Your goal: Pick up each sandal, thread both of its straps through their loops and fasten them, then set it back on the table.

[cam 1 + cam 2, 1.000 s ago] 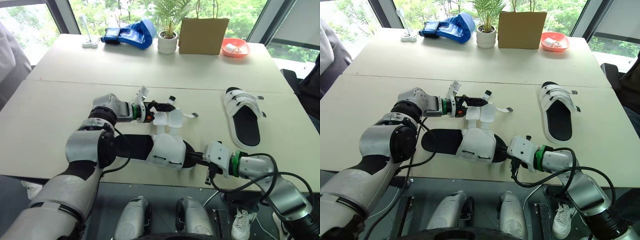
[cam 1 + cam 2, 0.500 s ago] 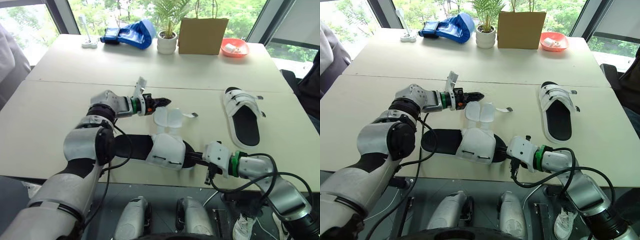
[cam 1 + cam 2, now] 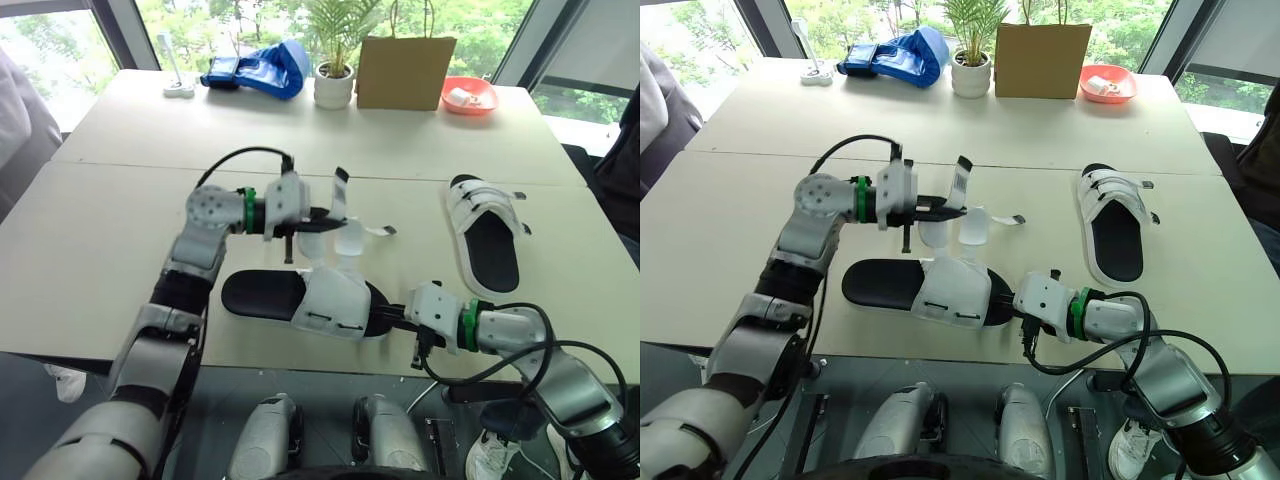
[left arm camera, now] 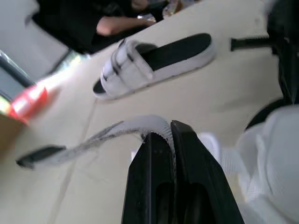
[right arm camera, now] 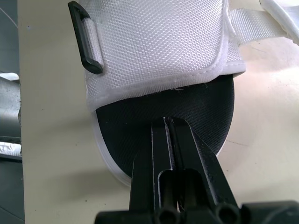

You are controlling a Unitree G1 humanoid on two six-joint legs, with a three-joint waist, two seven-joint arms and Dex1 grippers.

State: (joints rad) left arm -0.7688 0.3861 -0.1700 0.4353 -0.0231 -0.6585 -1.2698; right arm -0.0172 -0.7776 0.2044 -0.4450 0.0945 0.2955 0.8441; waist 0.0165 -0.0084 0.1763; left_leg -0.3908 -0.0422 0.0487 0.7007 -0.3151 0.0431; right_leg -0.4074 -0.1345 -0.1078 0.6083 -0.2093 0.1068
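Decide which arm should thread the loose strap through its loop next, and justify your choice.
Left. The left hand pinches the strap, raised above the near sandal. The right hand sits shut at that sandal's end, apparently steadying it, away from the strap.

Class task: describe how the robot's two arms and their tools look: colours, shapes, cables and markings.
The left arm and right arm wear rounded silver-grey shells with black joints. Each wrist carries a green ring and a white block. The left tool and right tool each have two slim black fingers. Black cables loop outside both arms.
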